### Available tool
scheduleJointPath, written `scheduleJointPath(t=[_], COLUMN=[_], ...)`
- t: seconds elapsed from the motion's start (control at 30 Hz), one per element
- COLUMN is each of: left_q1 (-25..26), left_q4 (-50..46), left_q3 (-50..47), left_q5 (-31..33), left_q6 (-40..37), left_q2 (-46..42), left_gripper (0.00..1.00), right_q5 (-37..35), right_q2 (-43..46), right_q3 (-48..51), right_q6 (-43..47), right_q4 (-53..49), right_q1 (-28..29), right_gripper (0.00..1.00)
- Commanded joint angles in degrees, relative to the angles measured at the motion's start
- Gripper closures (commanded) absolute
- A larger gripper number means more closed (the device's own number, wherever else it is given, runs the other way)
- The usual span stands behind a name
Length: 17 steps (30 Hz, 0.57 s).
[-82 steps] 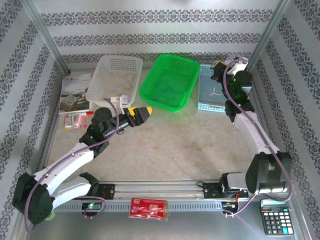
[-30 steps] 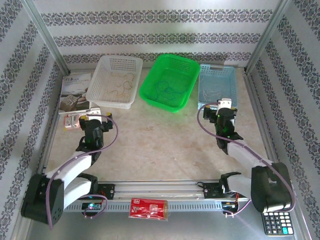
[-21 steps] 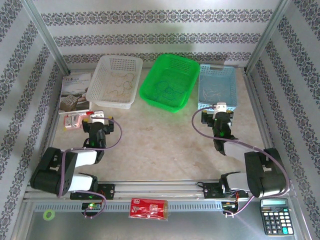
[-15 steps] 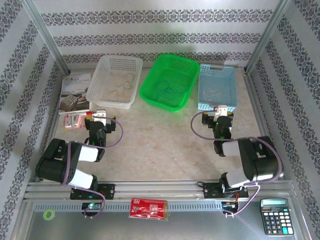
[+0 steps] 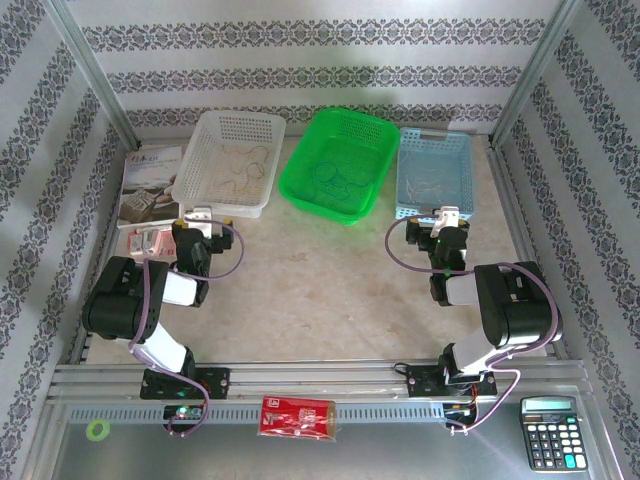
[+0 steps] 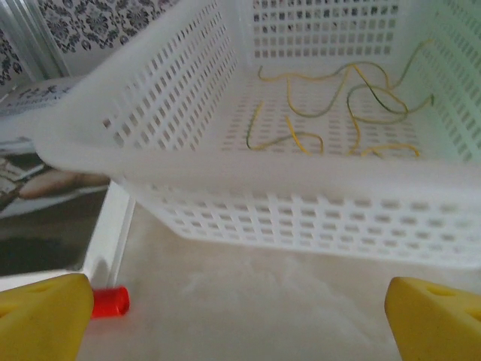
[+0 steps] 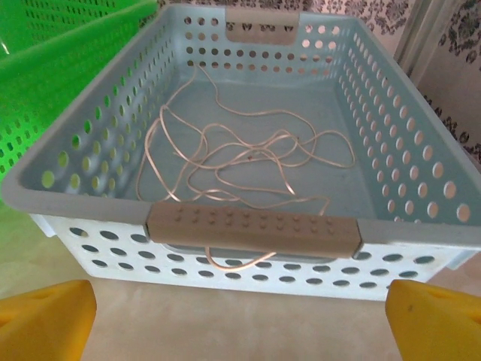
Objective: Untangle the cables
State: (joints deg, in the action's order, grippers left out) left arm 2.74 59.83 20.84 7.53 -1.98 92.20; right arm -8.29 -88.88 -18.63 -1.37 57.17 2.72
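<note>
The left gripper (image 6: pixel 240 322) stands wide open and empty before the white basket (image 6: pixel 225 162), where a yellow cable (image 6: pixel 312 114) lies on its bottom. The right gripper (image 7: pixel 240 323), also open and empty, faces the blue basket (image 7: pixel 255 226), which holds a whitish cable (image 7: pixel 240 162). More cables (image 5: pixel 335 182) lie in the green basket (image 5: pixel 300 175).

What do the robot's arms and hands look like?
The left arm and the right arm are both made of chunky black joints with smooth white shells. A thick purple cord loops along each one. The left hand and the right hand have bright yellow, wedge-shaped fingers.
</note>
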Motion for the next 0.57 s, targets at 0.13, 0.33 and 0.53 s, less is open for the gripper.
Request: scheduleJointPath(t=[0.13,0.33,0.53], left_q1=[-2.2,-2.3,-2.2], left_q4=[-4.8,-5.1,-4.9], left_q3=[1.1,1.2,1.1], left_q5=[-4.1,-4.2,-4.2], left_q6=[2.6,2.6,2.5], left_q2=[-0.8,-0.8,-0.8], left_gripper=[0.0,0.0,0.0], right_q5=[-1.2,-0.5,0.1], right_q2=[1.0,0.8,1.7], right_q3=[-0.7,-0.7,0.4], right_q6=[-1.2,-1.2,-1.6], right_q4=[-0.6,-0.9,1.5], right_q1=[-0.2,-0.4,-1.1], right_gripper=[0.02,0.02,0.02])
